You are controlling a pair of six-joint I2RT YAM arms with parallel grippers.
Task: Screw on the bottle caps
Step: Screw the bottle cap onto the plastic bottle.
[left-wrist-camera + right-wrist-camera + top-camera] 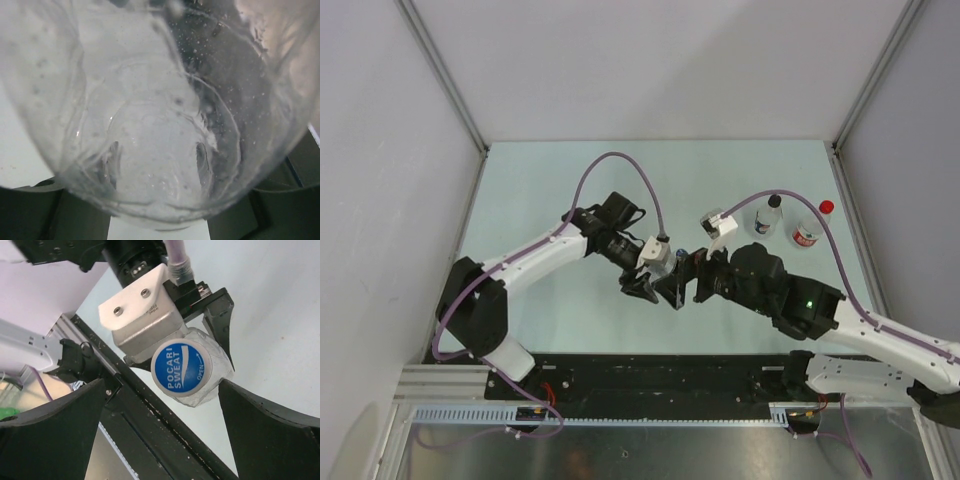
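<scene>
- At the centre of the top view, the two arms meet nose to nose over the pale surface [550,180].
- I see the left jaws clamped on a clear bottle [150,125], held sideways; it fills my left wrist view.
- A blue-and-white cap [181,366] sits on its neck, mid-frame in the right wrist view.
- The right jaws stand wide apart, one finger on either side of that cap, touching nothing.
- At the upper right of the top view, a black-capped bottle [769,218] and a red-capped bottle [809,232] stand upright, just beside each other.
</scene>
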